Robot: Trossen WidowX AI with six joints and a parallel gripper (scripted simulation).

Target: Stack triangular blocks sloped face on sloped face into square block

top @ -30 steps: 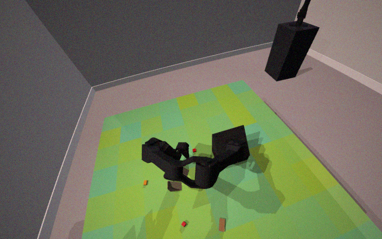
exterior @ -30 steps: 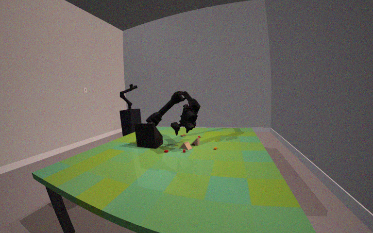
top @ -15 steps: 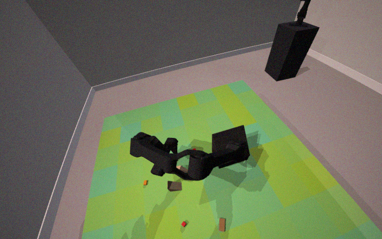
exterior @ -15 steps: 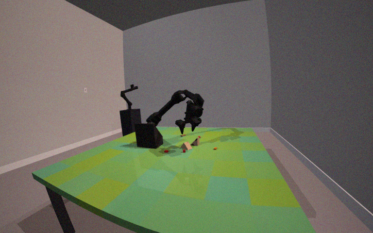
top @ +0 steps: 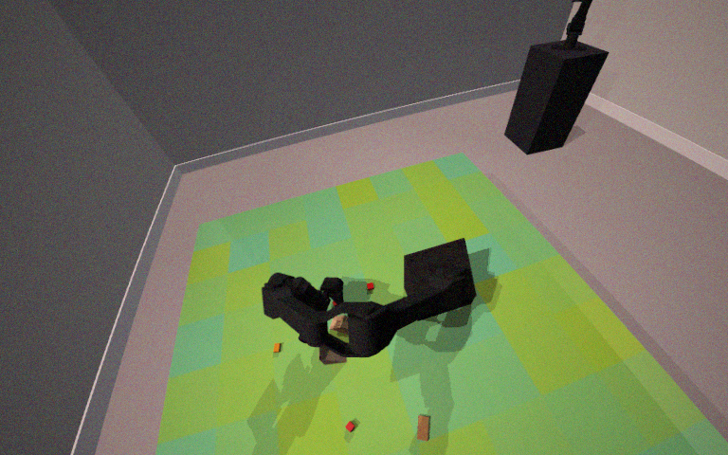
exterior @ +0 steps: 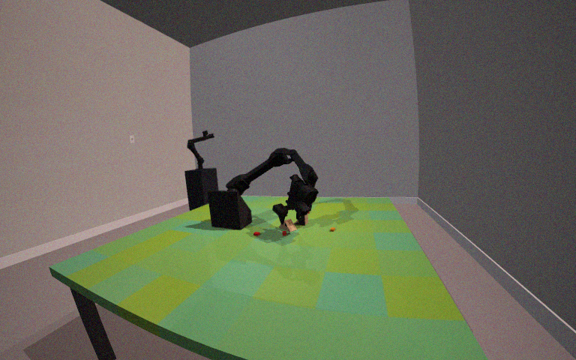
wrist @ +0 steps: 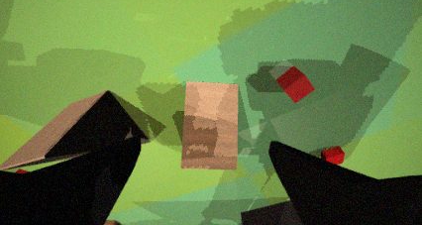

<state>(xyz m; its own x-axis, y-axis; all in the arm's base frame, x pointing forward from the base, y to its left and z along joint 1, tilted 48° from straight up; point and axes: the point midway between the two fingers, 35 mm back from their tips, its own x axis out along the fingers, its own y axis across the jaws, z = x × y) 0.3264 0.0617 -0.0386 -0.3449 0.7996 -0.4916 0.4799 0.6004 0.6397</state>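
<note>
The gripper (exterior: 292, 223) (wrist: 207, 145) is wide open and empty, one triangular block (top: 338, 324) (exterior: 290, 225) (wrist: 210, 126) between its fingertips in the wrist view, the other (top: 332, 354) (exterior: 307, 217) (wrist: 89, 123) apart!

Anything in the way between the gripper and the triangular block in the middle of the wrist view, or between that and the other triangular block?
Nothing visible blocks the gripper from the middle block. Toward the other block, no loose object shows, though one finger seems to reach between them.
</note>
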